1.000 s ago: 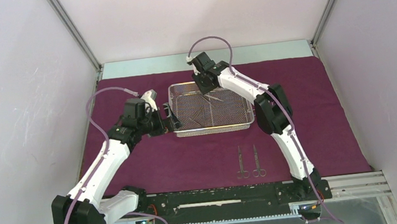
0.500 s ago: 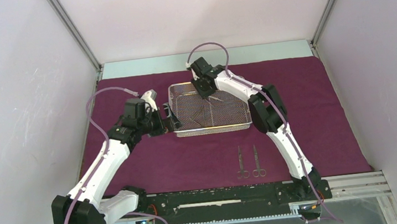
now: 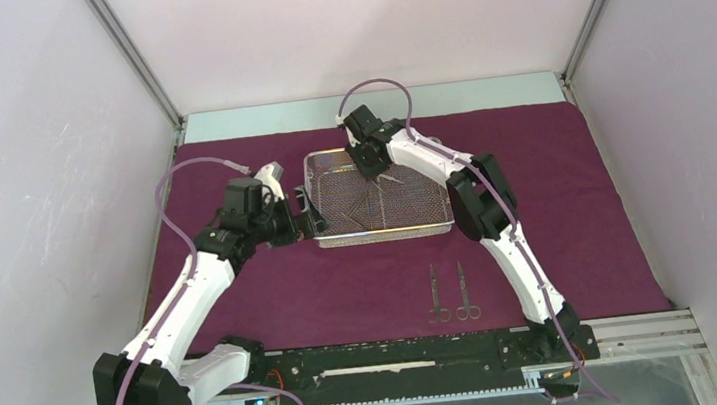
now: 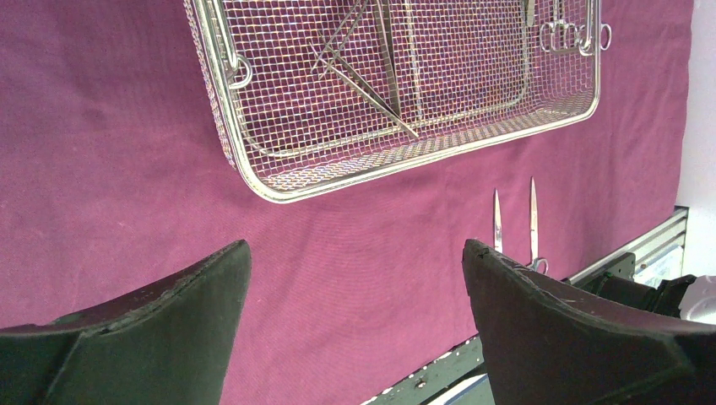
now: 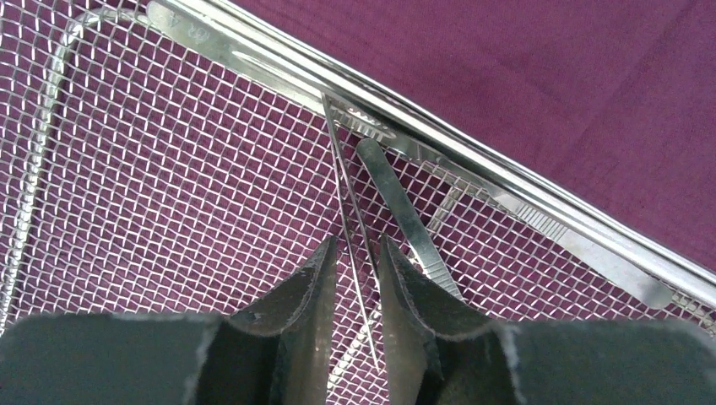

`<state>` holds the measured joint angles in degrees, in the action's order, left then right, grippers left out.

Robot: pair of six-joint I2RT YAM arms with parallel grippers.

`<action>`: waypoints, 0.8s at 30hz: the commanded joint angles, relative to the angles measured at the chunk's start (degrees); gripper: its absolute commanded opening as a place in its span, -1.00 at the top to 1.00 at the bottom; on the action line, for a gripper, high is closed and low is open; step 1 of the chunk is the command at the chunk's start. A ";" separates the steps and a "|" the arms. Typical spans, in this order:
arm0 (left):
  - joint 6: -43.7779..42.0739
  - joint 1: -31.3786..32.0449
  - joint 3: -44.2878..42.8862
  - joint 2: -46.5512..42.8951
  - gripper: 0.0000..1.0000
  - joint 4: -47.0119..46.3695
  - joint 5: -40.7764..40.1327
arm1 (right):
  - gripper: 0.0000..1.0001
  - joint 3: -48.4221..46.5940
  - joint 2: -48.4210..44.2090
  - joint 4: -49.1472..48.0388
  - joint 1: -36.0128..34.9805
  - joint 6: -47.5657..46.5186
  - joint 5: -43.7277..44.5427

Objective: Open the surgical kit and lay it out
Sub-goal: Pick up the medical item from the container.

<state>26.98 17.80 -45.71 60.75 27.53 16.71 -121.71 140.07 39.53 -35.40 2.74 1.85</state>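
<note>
Close to the tray (image 5: 507, 181) rim, the gripper's (image 5: 359, 253) narrowly parted fingers (image 5: 314, 283) flank slim tweezers (image 5: 342, 181) over the mesh, a flatter instrument (image 5: 397, 202) just beside, cloth (image 5: 549, 76) beyond the rim.

Bright, even light all round, no hard shadows on the maroon-purple cloth (image 3: 585, 199). There's a sharp glint off the rim of the rectangular silver wire-mesh tray (image 5: 473, 162) in the right wrist view. Up close, the black fingers (image 4: 169, 337) of the right gripper look soft and slightly blurred; the mesh is crisp.
</note>
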 commanded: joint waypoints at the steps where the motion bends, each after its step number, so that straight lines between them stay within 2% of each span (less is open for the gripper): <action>1: -0.26 -0.35 0.64 -0.99 -1.00 -0.61 -0.35 | 0.36 -1.78 0.43 0.07 -0.76 0.42 -0.01; 11: -0.12 -0.40 0.46 -0.63 -1.00 -0.68 -0.38 | 0.68 -1.51 -2.09 0.46 -1.08 0.73 0.84; 24: 1.76 -0.40 -1.24 -0.06 -1.00 -1.30 1.17 | 0.82 1.10 -8.07 0.05 -0.64 1.25 0.40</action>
<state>27.20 17.80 -45.71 60.75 27.53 16.80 -121.23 138.06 40.14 -36.10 3.09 2.24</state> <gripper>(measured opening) 0.996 0.101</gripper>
